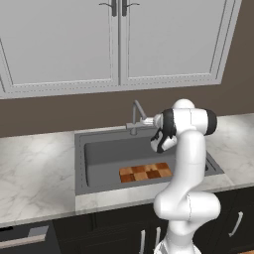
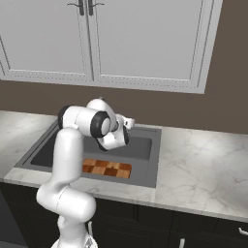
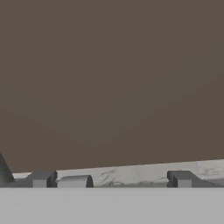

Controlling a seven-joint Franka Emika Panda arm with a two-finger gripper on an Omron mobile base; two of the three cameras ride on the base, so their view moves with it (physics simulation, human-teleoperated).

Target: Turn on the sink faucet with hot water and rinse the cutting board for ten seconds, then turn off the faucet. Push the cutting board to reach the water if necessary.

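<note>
Trouble could be caused if the sink faucet (image 1: 137,115) lever were overshot by the wide-open, empty gripper (image 3: 111,179) poised beside it, since the cutting board (image 1: 145,172) lying in the sink (image 1: 99,158) would be left dry.

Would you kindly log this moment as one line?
gripper: open by slim grey metal faucet | water: none seen | checkered wooden cutting board: in dark grey sink
</note>
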